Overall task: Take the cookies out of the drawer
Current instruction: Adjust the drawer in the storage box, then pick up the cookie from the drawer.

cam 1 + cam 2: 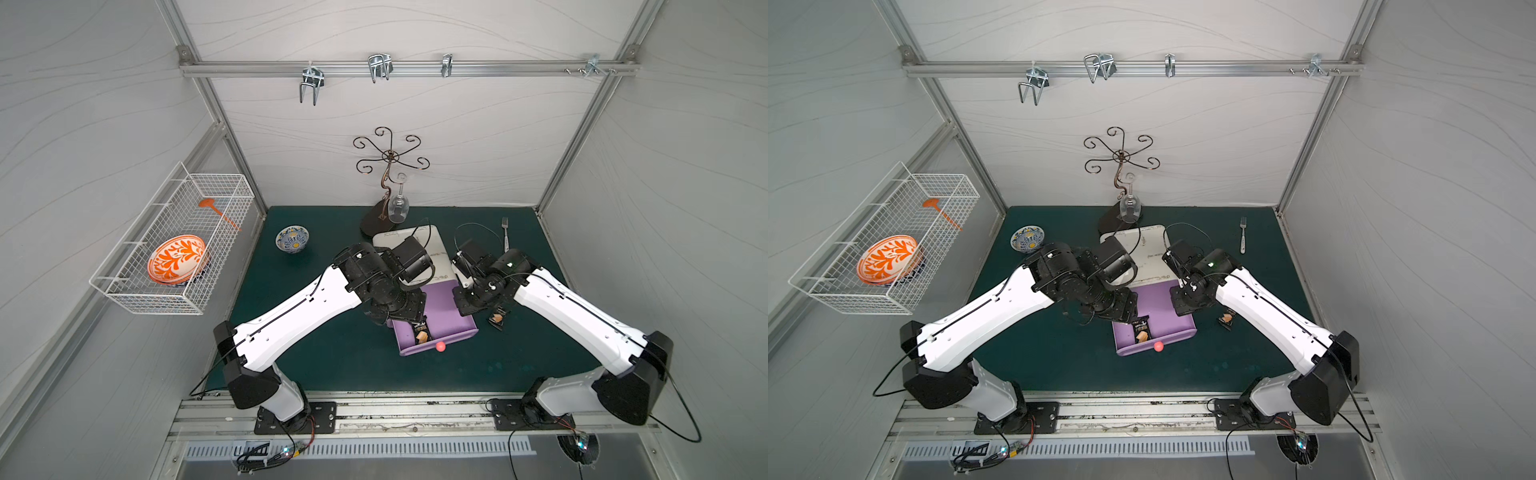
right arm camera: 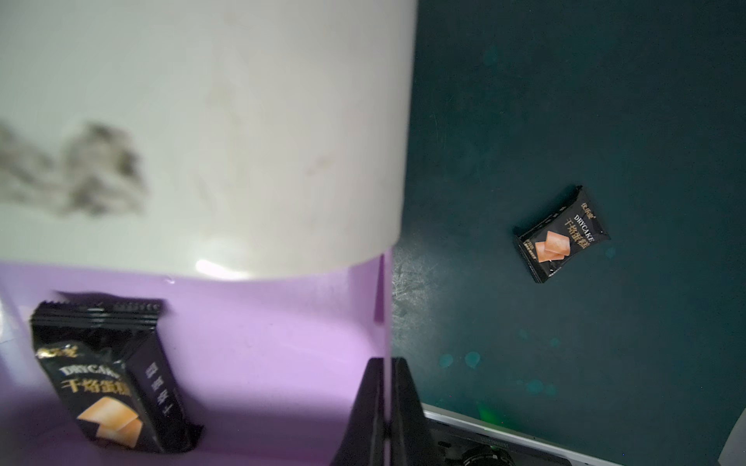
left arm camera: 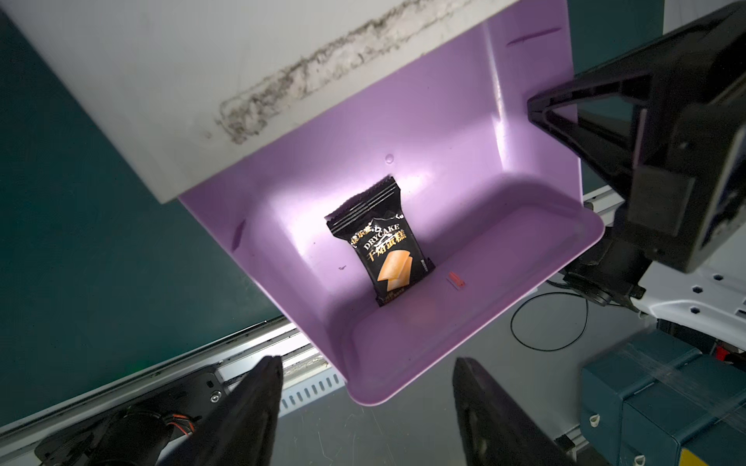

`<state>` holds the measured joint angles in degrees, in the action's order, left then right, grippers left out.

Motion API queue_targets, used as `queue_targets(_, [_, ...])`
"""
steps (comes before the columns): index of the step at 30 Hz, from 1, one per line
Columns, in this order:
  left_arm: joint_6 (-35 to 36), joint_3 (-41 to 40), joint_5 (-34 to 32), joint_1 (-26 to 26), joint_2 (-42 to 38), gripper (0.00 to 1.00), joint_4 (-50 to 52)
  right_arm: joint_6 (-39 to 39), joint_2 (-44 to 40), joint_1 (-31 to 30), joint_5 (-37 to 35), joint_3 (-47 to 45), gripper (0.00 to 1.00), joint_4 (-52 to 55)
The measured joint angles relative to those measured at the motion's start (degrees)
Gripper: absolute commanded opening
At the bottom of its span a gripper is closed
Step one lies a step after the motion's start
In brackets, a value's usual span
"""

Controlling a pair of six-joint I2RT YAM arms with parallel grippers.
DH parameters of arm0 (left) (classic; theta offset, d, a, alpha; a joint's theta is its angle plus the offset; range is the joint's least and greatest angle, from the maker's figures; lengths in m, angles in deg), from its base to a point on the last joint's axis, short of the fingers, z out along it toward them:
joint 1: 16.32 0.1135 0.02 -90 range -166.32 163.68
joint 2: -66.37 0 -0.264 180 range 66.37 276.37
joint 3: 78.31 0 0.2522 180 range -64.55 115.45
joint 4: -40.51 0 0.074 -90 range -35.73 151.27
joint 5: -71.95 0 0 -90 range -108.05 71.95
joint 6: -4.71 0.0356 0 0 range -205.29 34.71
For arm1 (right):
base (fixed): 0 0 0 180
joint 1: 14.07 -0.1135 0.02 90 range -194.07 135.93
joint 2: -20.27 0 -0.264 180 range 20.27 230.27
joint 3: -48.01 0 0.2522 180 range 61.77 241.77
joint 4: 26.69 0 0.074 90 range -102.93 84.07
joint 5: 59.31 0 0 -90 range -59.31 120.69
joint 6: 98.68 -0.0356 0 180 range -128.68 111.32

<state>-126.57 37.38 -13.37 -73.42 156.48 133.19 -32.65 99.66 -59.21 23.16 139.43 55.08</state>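
1st pkt (image 2: 561,234) out on mat (image 2: 565,101), 2nd pkt (image 3: 381,246) left inside drawer (image 3: 464,193) (others unseen); L gripper (image 3: 367,360) agape, empty; R gripper (image 2: 388,363) pinching drawer wall.

**Lilac, Black and Dark Green**

Plain lilac drawer (image 1: 446,309), with a coral-red knob (image 1: 441,345) on its front. Inside the drawer, black packet (image 3: 381,250) with gold lettering and a tan biscuit picture. Beside the drawer, second black packet (image 2: 562,234), same print, on dark green mat (image 1: 316,340). Over the drawer, white cabinet (image 3: 202,80), smeared grey. Well away from the drawer, blue-and-yellow patterned bowl (image 1: 291,240) and orange-on-white leaf-patterned plate (image 1: 176,259).
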Motion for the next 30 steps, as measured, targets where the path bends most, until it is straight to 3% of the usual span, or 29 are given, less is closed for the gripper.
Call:
queue_targets(23, [-9.79,-12.22,-1.51,-1.07,4.90,0.76,-12.46,-1.18,1.03,-0.55,0.09,0.00,0.04,-0.70])
queue_targets(30, [-9.64,-12.22,-4.68,-1.46,7.06,0.66,-15.41,-1.27,1.22,-0.61,0.31,0.00,0.04,-0.72])
